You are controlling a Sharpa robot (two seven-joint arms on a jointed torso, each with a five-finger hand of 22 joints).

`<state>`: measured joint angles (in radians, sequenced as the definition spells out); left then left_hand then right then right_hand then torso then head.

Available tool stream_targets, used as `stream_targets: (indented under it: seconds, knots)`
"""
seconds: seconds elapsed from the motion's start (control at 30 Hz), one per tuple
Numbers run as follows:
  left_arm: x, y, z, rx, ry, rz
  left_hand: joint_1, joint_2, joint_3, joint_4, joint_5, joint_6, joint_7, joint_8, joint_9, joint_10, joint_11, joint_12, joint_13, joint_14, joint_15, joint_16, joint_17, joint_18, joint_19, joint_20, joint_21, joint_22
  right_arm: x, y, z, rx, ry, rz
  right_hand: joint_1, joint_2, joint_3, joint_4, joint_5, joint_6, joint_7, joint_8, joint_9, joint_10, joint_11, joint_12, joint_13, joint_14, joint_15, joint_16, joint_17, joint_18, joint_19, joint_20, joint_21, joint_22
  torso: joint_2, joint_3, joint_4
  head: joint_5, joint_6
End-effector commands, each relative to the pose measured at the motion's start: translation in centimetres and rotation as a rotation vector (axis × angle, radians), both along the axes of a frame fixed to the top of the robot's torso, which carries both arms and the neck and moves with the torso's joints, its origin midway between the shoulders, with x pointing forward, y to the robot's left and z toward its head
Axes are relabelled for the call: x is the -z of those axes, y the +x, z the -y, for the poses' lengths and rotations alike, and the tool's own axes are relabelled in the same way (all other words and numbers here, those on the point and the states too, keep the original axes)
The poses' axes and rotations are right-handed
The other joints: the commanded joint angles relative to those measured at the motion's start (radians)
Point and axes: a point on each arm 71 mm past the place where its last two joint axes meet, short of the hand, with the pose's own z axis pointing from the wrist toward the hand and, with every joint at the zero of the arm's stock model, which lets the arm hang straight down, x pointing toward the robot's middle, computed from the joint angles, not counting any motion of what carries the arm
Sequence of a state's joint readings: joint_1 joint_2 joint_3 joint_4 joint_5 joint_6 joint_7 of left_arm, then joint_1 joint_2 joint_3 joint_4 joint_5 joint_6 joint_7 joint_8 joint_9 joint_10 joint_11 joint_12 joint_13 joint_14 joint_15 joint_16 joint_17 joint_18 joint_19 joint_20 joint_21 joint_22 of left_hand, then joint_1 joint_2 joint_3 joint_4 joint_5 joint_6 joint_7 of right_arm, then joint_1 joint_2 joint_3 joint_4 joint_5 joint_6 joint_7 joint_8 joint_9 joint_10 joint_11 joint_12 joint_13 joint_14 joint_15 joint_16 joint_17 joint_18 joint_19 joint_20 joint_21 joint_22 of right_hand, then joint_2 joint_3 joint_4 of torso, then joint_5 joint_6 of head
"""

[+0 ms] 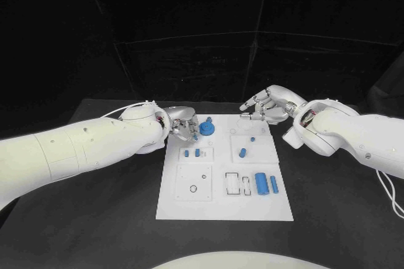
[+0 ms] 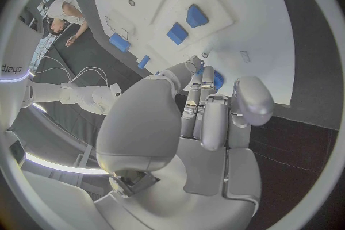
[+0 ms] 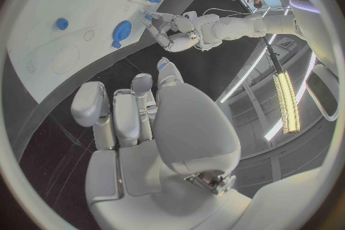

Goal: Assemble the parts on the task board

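Parts in blue are scattered across the white task board (image 1: 226, 205), which lies flat in the middle of the black tabletop (image 1: 337, 193). At the board's far left corner the left hand (image 1: 181, 128) reaches in with its fingers bunched beside a round blue part (image 1: 206, 128) with a knob on top; the fingers do not grip it. Two small blue blocks (image 1: 191, 153) sit just nearer the robot, two blue pegs (image 1: 246, 149) stand toward the board's centre, and two blue cylinders (image 1: 267, 183) lie side by side near its right edge, next to rectangular slots (image 1: 237, 184). The right hand (image 1: 268, 107) hovers just past the board's far right corner, fingers loosely curled and apart, holding nothing.
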<state>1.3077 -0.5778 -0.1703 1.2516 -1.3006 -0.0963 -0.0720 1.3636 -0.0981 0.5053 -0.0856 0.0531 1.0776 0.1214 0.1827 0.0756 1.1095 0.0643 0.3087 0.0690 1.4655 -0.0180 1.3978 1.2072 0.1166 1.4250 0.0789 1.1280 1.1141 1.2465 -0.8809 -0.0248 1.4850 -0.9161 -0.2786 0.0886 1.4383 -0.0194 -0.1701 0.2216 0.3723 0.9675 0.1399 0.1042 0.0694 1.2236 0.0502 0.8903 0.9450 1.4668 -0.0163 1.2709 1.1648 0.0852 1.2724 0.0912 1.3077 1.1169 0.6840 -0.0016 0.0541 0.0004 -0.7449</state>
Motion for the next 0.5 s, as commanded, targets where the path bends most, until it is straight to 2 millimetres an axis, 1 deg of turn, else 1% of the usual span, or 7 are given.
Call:
stream_targets:
  seconds: [0.03, 0.17, 0.3, 0.5]
  knots:
    - [0.35, 0.06, -0.15, -0.012, 0.028, -0.037, -0.007, -0.001, 0.007, -0.001, -0.003, 0.002, 0.006, -0.003, -0.001, 0.007, -0.001, -0.006, -0.001, 0.034, -0.002, 0.002, -0.001, -0.014, 0.007, -0.001, 0.003, -0.001, -0.14, -0.03, -0.1, -0.008, 0.005, 0.002, 0.0, 0.009, -0.004, 0.0, 0.001, 0.0, -0.001, 0.005, -0.001, -0.003, 0.001, -0.001, -0.001, 0.019, -0.006, -0.006, -0.001, 0.015, -0.005, -0.002, -0.006, -0.001, 0.0, -0.0001, -0.0005, 0.001, -0.001]
    - [0.67, 0.08, -0.24, -0.016, 0.041, -0.046, -0.007, -0.001, 0.007, -0.002, -0.003, 0.002, 0.006, -0.004, -0.002, 0.007, -0.001, -0.006, -0.001, 0.034, -0.002, 0.002, -0.002, -0.013, 0.006, -0.001, 0.001, -0.003, -0.15, -0.04, -0.12, -0.008, 0.005, 0.003, 0.0, 0.009, -0.004, 0.0, 0.001, 0.0, -0.001, 0.005, -0.001, -0.003, 0.001, -0.001, -0.001, 0.019, -0.006, -0.006, -0.001, 0.015, -0.005, -0.002, -0.006, -0.001, 0.0, 0.0004, -0.0008, 0.002, -0.001]
    - [0.86, 0.1, -0.34, -0.019, 0.049, -0.051, -0.007, -0.001, 0.007, -0.002, -0.003, 0.002, 0.006, -0.004, -0.002, 0.008, -0.001, -0.007, -0.001, 0.034, -0.002, 0.002, -0.002, -0.013, 0.006, -0.001, 0.001, -0.003, -0.15, -0.05, -0.11, -0.008, 0.005, 0.003, 0.0, 0.009, -0.004, 0.0, 0.001, 0.0, -0.001, 0.005, -0.001, -0.003, 0.001, -0.001, -0.001, 0.019, -0.006, -0.006, -0.001, 0.015, -0.005, -0.002, -0.006, -0.001, 0.0, -0.0001, -0.0004, 0.0, -0.002]
    - [0.99, 0.01, -0.23, -0.012, 0.054, -0.059, -0.007, -0.002, 0.008, -0.002, -0.003, 0.002, 0.006, -0.005, -0.002, 0.008, -0.001, -0.007, -0.001, 0.034, -0.002, 0.002, -0.003, -0.013, 0.006, -0.001, 0.001, -0.003, -0.16, -0.06, -0.12, -0.009, 0.005, 0.003, 0.0, 0.009, -0.004, 0.0, 0.001, 0.0, -0.001, 0.005, -0.001, -0.003, 0.001, -0.001, -0.001, 0.019, -0.006, -0.006, -0.001, 0.015, -0.005, -0.002, -0.006, -0.001, 0.0, 0.0002, 0.0001, -0.001, -0.002]
